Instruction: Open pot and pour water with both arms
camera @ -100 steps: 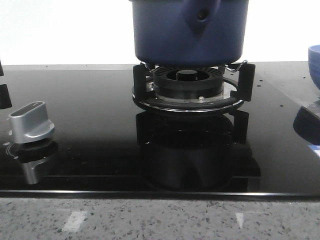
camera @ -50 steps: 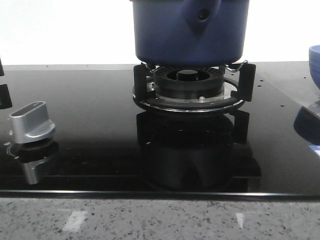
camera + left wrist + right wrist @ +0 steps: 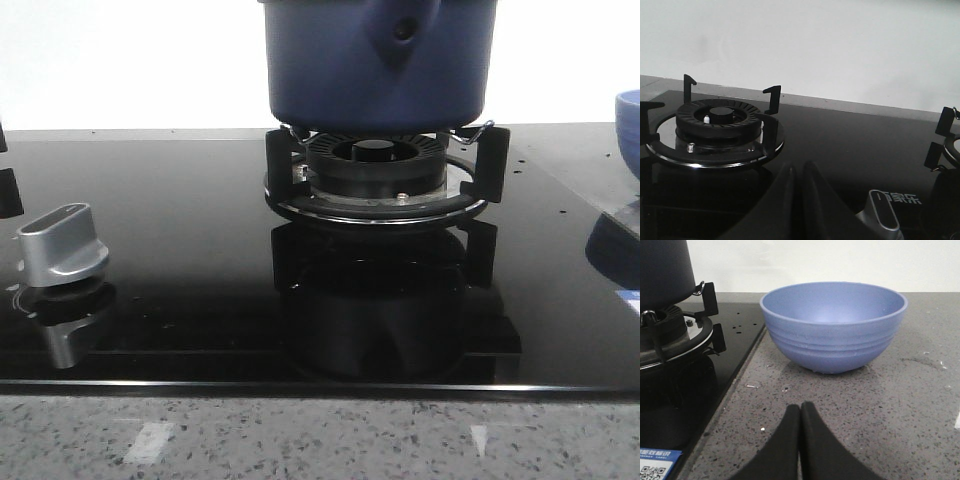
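- On the far left, the left gripper [image 3: 796, 200] shows only in its own wrist camera: its two black fingers lie pressed together, nothing between them, above the glossy black cooktop [image 3: 170, 210].
- Ahead of that gripper sits a bare burner [image 3: 717, 122] with black pan supports and a shiny ring around it, and a silver knob [image 3: 882, 217] lies just beside the fingers.
- In the front view a silver knob [image 3: 62, 245] stands on the left part of the glass, mirrored in the surface.
- In the middle, the pot [image 3: 378, 62] rests on the burner grate [image 3: 380, 175]; it is dark blue with straight matte sides, and its tapered handle [image 3: 403, 30], with a small hole, points toward the camera. Its top is cut off by the frame, so the lid cannot be judged.
- To the right of the cooktop, a lighter blue bowl [image 3: 834, 325] stands upright on the speckled grey counter [image 3: 890, 405], apart from the stove edge.
- The right gripper [image 3: 800, 440] hovers over the counter, near the bowl, fingers closed against each other and holding nothing.
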Tool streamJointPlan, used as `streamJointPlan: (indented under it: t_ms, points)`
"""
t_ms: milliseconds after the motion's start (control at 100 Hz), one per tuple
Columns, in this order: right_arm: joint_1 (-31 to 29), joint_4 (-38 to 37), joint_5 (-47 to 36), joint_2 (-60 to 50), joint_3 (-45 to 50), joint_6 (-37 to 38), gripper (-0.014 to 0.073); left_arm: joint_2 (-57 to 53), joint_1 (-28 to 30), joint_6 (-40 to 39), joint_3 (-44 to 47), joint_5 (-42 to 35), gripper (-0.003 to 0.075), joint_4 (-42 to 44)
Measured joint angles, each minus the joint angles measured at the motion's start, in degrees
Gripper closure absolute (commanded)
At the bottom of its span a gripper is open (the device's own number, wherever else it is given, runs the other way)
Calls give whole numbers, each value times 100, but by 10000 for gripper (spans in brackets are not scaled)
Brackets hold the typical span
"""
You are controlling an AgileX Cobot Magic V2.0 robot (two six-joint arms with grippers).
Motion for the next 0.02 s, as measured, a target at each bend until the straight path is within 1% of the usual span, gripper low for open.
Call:
streamJointPlan:
  t_ms: [20]
  points:
    - [0, 0, 0, 0, 0, 0, 661, 0, 0, 0, 0, 0, 741, 0]
